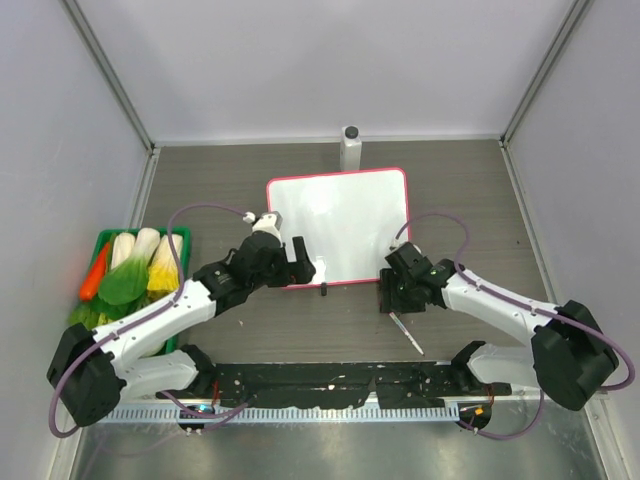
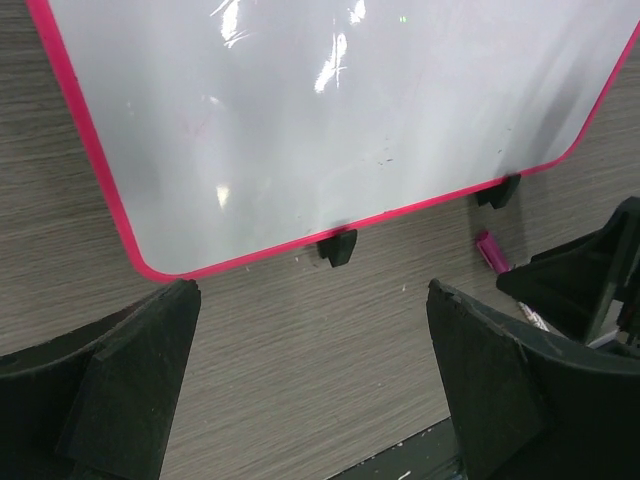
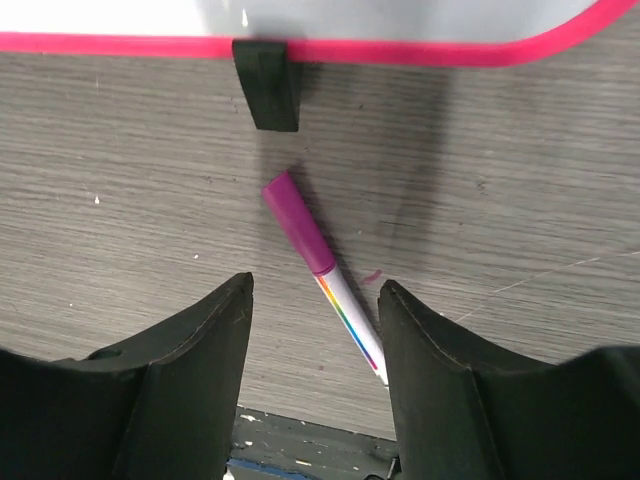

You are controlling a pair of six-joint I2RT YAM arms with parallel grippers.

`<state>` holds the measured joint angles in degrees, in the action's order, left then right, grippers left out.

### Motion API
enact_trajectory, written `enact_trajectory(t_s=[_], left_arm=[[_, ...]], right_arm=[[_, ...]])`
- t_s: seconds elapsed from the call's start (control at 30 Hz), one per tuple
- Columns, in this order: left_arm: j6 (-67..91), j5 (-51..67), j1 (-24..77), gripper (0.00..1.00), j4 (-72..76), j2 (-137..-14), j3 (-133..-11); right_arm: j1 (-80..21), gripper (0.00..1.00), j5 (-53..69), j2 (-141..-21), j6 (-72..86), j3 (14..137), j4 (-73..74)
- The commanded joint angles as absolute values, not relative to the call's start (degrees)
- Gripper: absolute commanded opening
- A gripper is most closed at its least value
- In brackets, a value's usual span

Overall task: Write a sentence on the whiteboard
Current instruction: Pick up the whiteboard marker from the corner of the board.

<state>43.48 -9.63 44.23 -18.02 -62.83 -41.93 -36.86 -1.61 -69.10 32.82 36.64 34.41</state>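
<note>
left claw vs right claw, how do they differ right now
The left claw is spread wide; the right claw's gap is narrower. The left claw has only table in its gap, by the whiteboard's near edge; the right claw straddles a marker lying flat. Both grip nothing.

The whiteboard (image 1: 338, 225) lay flat on the grey wood-grain table (image 1: 450, 190), at the centre of the top view and just above the middle, turned slightly so its upper edge rose toward the right. It was a white rectangle with rounded corners and a thin pink-red frame. Its surface showed glare and a few faint smudges. Two small black clip feet (image 2: 338, 247) sat on its near edge, at the centre and right of the left wrist view.
</note>
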Motion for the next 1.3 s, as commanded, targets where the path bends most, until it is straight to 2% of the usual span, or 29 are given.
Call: enact_trajectory(t_s=[0.0,0.27,0.33,0.4,0.47,0.53,0.73,0.97,1.13,1.27], left_arm=[[45.2,-6.3,43.8,1.0,-11.7,-63.5,-41.1],[46.3,-7.6,43.8,1.0,-12.0,-61.7,-40.2],[46.7,-8.3,43.8,0.99,-12.4,-60.6,-39.9],[46.8,-9.3,43.8,1.0,-13.4,-59.3,-39.8],[46.7,-10.3,43.8,1.0,-14.5,-58.3,-39.8],[46.7,-11.2,43.8,1.0,-15.3,-56.7,-39.5],[47.0,-10.5,43.9,1.0,-17.0,-52.9,-38.9],[46.4,-10.4,43.8,1.0,-17.0,-47.8,-38.0],[45.1,-7.3,43.8,1.0,-13.6,-47.1,-38.0],[44.4,-2.7,43.9,1.0,-10.4,-49.9,-39.8]], right_arm=[[-39.3,0.57,-2.0,-69.7,36.4,35.0,30.7],[-40.4,0.42,-5.4,-73.9,36.6,34.1,29.7],[-41.0,0.34,-6.1,-75.0,36.5,34.3,30.0],[-41.7,0.17,-6.8,-76.1,36.2,35.0,30.3],[-42.4,0.05,-7.2,-76.6,36.0,35.2,30.3],[-43.0,0.01,-7.5,-76.8,35.7,35.7,30.5],[-43.6,0.02,-3.2,-75.4,33.1,37.3,30.9],[-43.7,0.01,-0.9,-66.7,30.9,43.7,33.3],[-43.7,0.02,2.9,-62.0,31.0,46.8,26.7],[-43.7,0.01,0.2,-56.6,32.1,46.1,16.5]])
